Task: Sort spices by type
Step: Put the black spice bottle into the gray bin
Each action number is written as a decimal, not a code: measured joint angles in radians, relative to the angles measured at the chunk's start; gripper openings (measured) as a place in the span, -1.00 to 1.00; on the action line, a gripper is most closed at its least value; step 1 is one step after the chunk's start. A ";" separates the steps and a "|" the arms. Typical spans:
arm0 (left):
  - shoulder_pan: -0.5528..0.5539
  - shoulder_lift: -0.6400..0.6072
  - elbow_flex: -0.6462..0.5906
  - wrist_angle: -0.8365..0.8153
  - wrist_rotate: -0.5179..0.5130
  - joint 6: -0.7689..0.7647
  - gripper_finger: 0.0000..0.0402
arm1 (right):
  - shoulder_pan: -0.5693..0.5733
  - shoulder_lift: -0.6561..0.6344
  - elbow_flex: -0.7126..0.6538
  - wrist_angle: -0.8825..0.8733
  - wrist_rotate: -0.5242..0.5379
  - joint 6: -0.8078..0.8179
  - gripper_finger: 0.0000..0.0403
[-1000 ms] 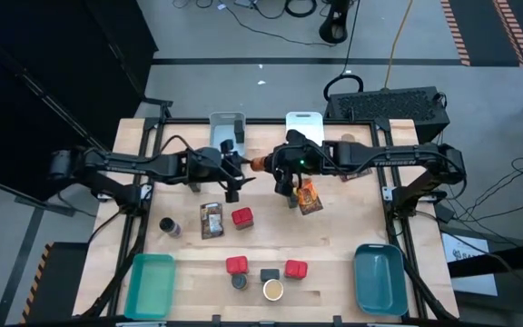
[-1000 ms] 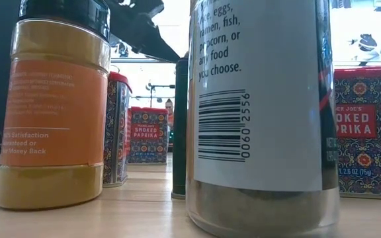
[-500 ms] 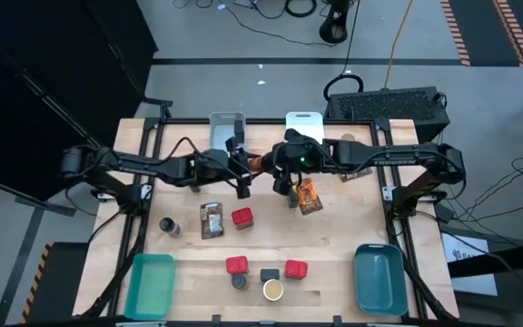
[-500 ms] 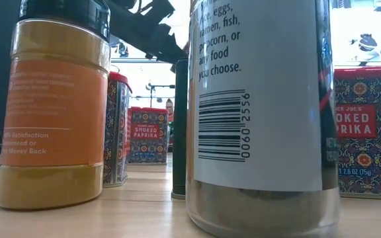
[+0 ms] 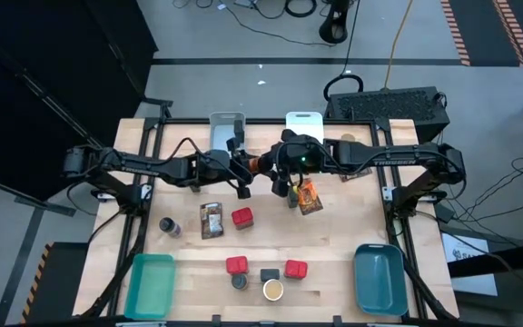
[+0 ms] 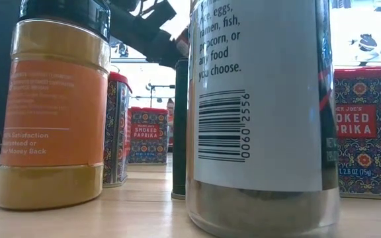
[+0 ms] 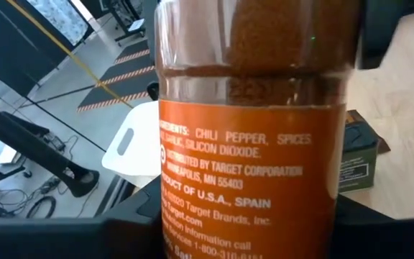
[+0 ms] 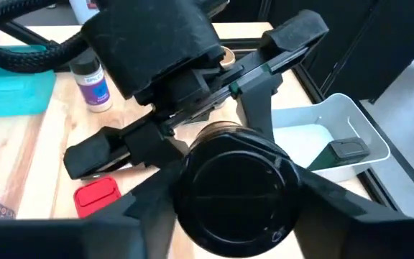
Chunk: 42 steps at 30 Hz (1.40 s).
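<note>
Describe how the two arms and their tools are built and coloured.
Both the left arm and the right arm are slim, dark and jointed, with black cables looping along them. The right one carries pale lettering and a small green light by its wrist. The left tool has blocky black fingers with a green strip.

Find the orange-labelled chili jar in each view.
High view: chili jar, where the two arms meet.
Low view: cannot tell.
Left wrist view: fills the centre.
Right wrist view: its black lid, lower centre.
Shared landmark: white bin, not in the low view.
</note>
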 joint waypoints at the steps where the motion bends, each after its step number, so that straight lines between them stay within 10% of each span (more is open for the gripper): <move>1: 0.000 0.000 0.000 0.002 0.000 0.000 -0.12 | 0.001 -0.006 0.000 -0.010 -0.002 0.000 0.28; 18: 0.001 -0.021 0.000 0.200 0.303 -0.019 -0.12 | 0.051 -0.337 -0.171 -0.072 0.037 0.016 0.49; 26: -0.022 -0.023 -0.001 0.325 0.576 -0.036 -0.12 | 0.145 -0.462 -0.629 0.642 0.055 -0.135 0.49; 31: -0.045 -0.021 0.000 0.343 0.559 0.023 -0.12 | 0.182 -0.400 -0.704 0.933 0.057 -0.245 0.49; 42: -0.046 -0.020 -0.001 0.339 0.424 0.060 -0.12 | 0.193 -0.259 -0.560 0.965 0.057 -0.310 0.49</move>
